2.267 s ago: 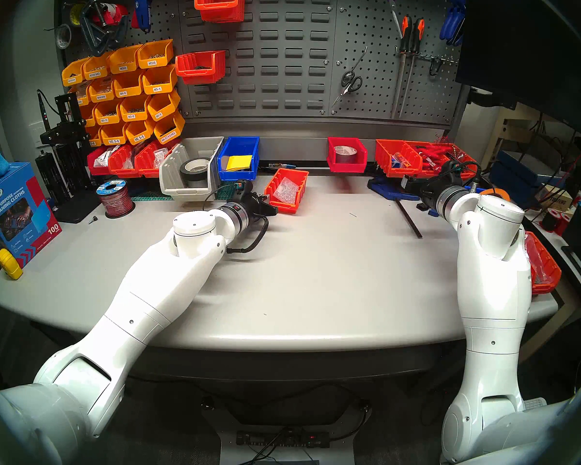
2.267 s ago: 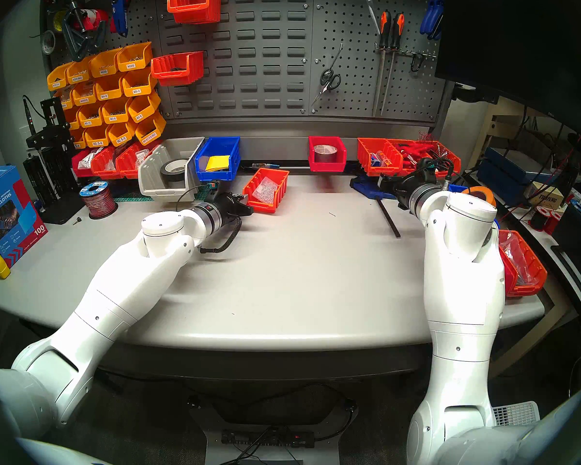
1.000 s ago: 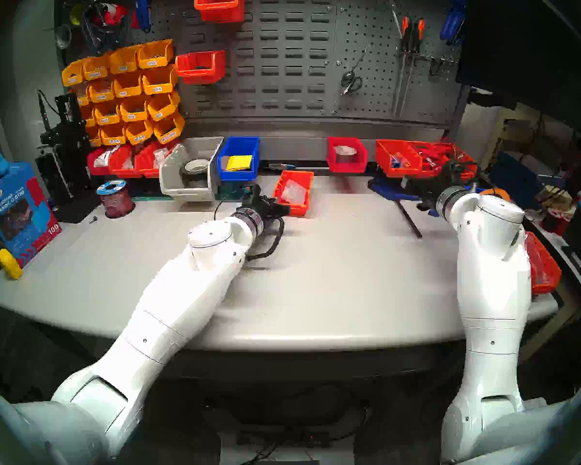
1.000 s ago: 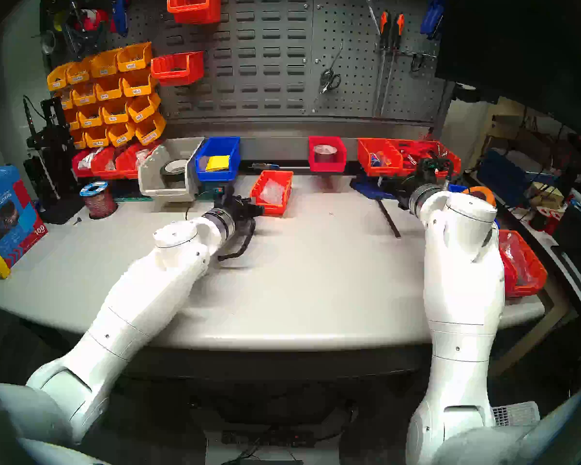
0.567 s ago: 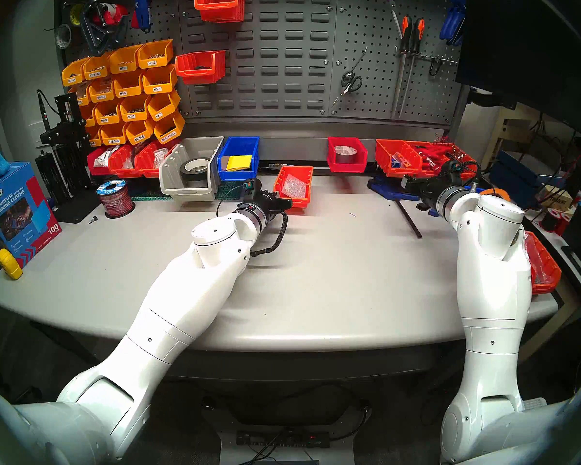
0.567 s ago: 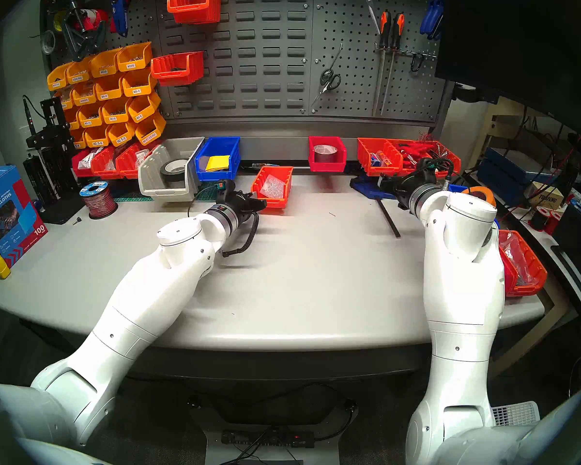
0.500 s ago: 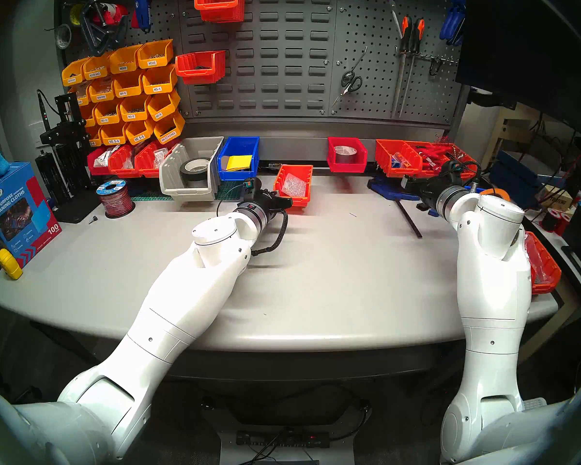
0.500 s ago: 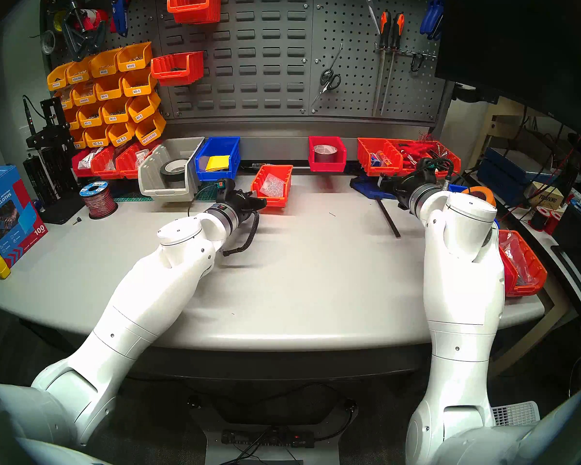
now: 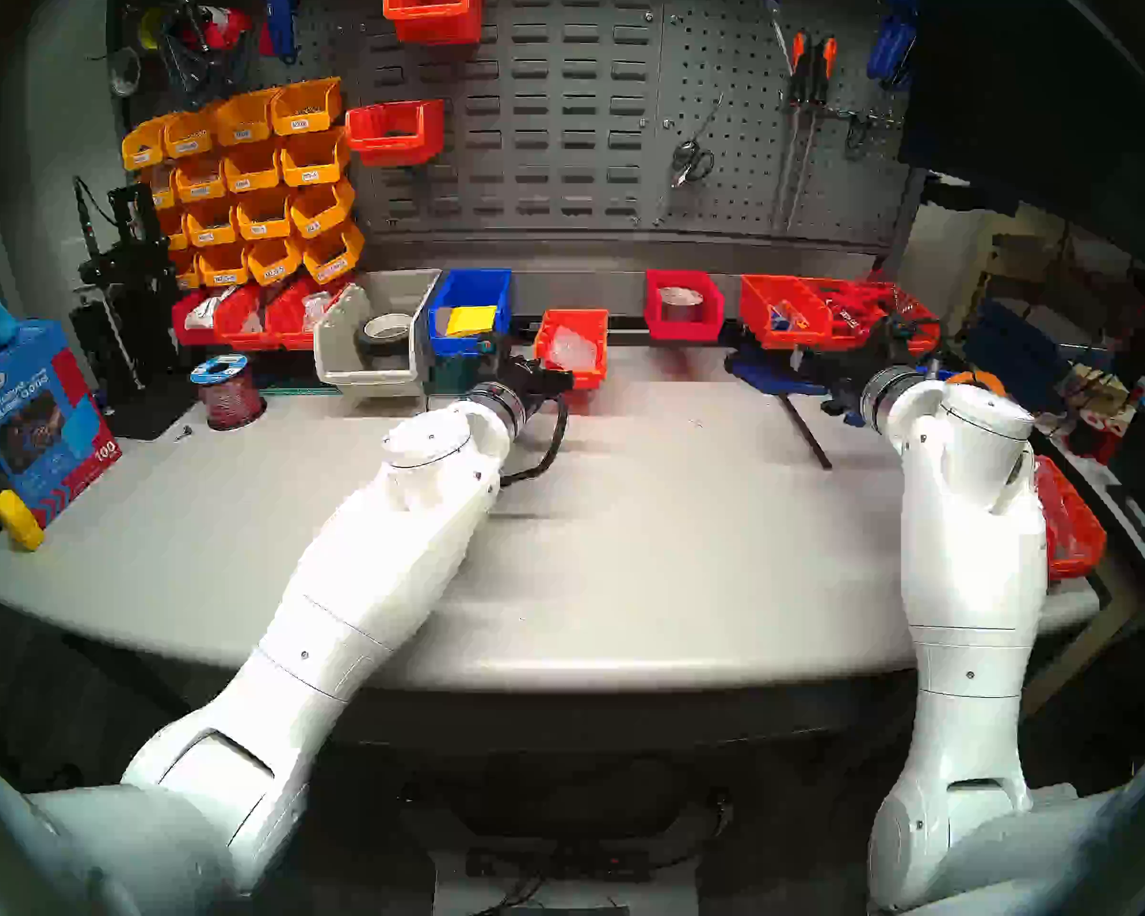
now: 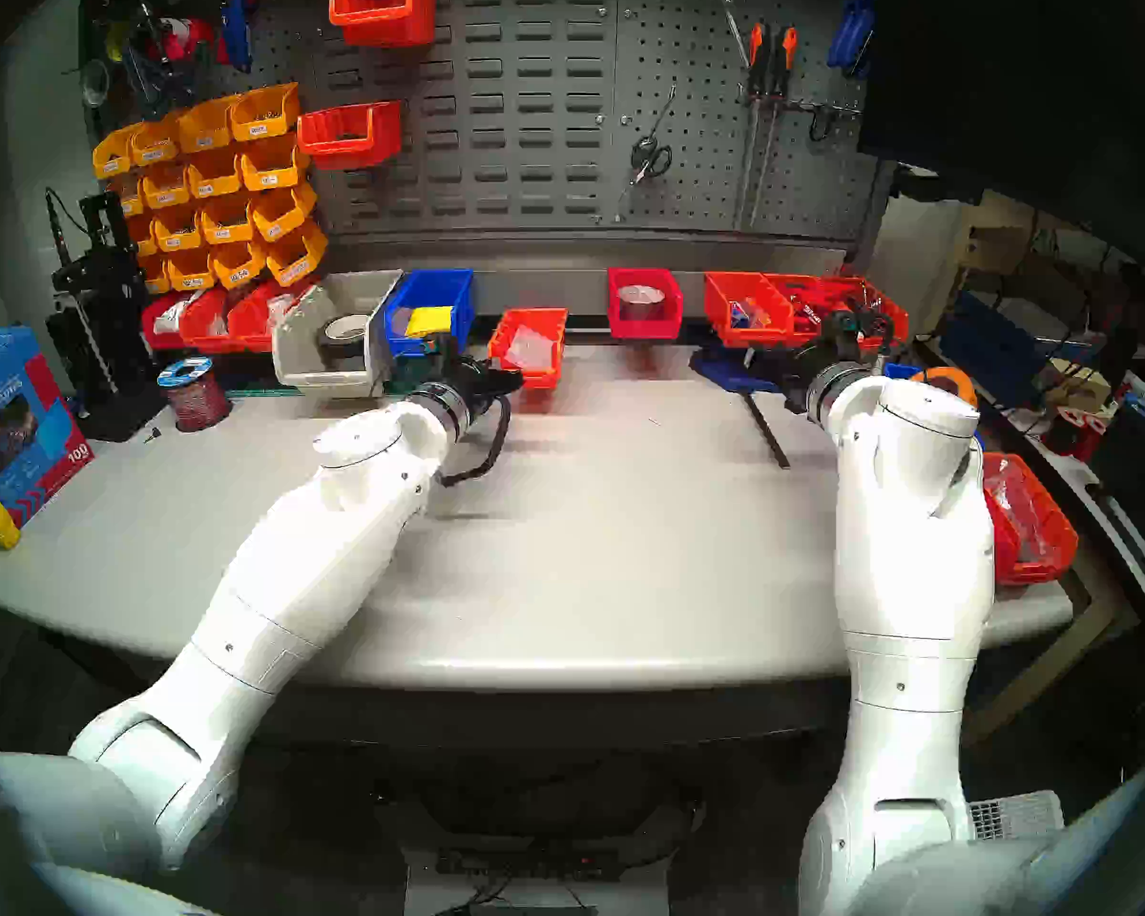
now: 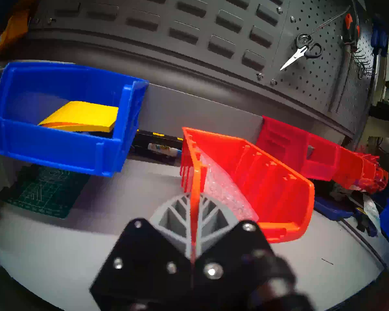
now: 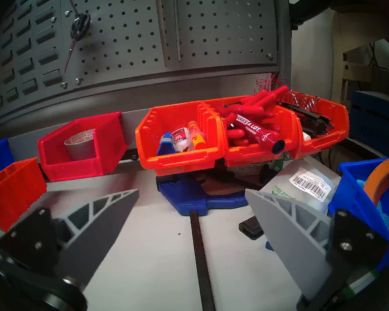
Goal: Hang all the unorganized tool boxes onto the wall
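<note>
Here the left gripper (image 11: pixel 192 216) is clamped on the near side wall of the orange-red ribbed bin (image 9: pixel 571 347), one grey finger inside and one outside, the thin wall pinched between them. The bin, clear bags (image 11: pixel 222 187) in its bottom, appears lifted just clear of the workbench (image 9: pixel 623 531) near the middle of its back edge, between the blue bin (image 9: pixel 471 310) and the red bin (image 9: pixel 683 303) that holds the silver tape roll (image 12: pixel 80 142). Over toward the right back corner the right gripper (image 12: pixel 191 211) hangs idle, its fingers spread wide and grasping nothing.

Farther back, along the back edge, the light grey rail (image 11: pixel 200 110) carries the blue bin, the red bin and a row of orange bins (image 12: pixel 234 133). The pale grey bin (image 9: pixel 375 339) with its black tape roll leans tilted at the left of them and looks not properly seated. Above the rail rises the louvred panel (image 9: pixel 537 115).

To do this step well, the carried bin likely wants keeping level so the bags do not slide out. Its back lip should be raised above the rail in the free gap, then lowered squarely; a one-wall pinch may let it swing, so slow motion seems wise.
</note>
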`<state>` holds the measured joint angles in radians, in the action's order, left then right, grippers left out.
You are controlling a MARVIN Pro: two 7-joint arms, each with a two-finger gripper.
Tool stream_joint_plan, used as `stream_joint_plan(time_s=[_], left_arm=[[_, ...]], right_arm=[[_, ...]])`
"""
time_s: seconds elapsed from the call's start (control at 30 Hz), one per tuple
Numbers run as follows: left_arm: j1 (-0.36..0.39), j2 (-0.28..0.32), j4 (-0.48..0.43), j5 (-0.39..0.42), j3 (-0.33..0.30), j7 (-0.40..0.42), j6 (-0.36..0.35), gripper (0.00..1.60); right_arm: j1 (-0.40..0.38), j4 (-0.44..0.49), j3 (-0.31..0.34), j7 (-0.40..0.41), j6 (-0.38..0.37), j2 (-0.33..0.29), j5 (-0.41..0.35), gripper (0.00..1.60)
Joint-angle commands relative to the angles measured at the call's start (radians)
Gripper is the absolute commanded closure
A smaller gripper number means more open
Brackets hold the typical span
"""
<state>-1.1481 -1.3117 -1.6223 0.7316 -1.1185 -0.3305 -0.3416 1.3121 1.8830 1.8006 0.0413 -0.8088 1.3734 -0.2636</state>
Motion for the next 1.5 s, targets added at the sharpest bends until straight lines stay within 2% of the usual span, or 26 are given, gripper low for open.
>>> stream_joint_plan(time_s=[0.0,0.87,1.47], left_arm=[[0.072,-0.018,0.005,-0.005,-0.007,0.015,0.012,1.6],[0.171,-0.051,0.084,-0.023,-0.021,0.046,0.001,1.6],[0.2,-0.061,0.106,-0.021,-0.027,0.052,-0.021,1.6]], right_arm=[[-0.014,0.013,-0.003,-0.001,0.0,0.002,-0.001,0.0],[-0.015,0.014,-0.001,0.003,-0.001,0.005,0.005,0.0],[-0.016,0.014,0.001,0.005,-0.002,0.008,0.009,0.0]])
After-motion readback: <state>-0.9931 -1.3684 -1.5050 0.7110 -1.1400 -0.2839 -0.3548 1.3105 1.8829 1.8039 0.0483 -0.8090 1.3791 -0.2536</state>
